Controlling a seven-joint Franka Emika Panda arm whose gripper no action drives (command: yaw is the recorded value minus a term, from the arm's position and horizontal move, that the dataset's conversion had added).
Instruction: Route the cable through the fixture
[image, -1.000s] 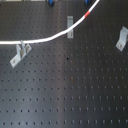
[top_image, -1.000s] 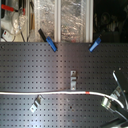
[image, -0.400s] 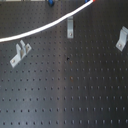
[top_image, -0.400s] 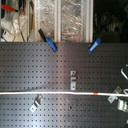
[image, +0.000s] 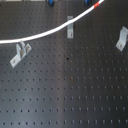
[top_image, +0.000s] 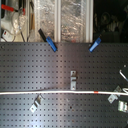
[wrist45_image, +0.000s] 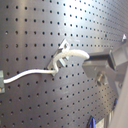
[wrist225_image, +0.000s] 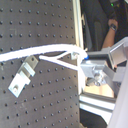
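Note:
The white cable runs from the first exterior view's left edge up to its top right, with its red band near the top. It passes over the top of the middle metal bracket. In the second exterior view the cable lies straight across the board, its red band to the right. It runs along the foot of a bracket. In both wrist views my gripper is shut on the cable, next to a bracket. Whether the cable sits in its slot I cannot tell.
Two more brackets stand on the black perforated board, one at the first exterior view's left and one at its right. Two blue clamps sit at the board's far edge in the second exterior view, with clutter behind them.
The cable has shifted toward the top right of the first exterior view, red band included, and looks straighter. It now crosses the middle bracket's top.

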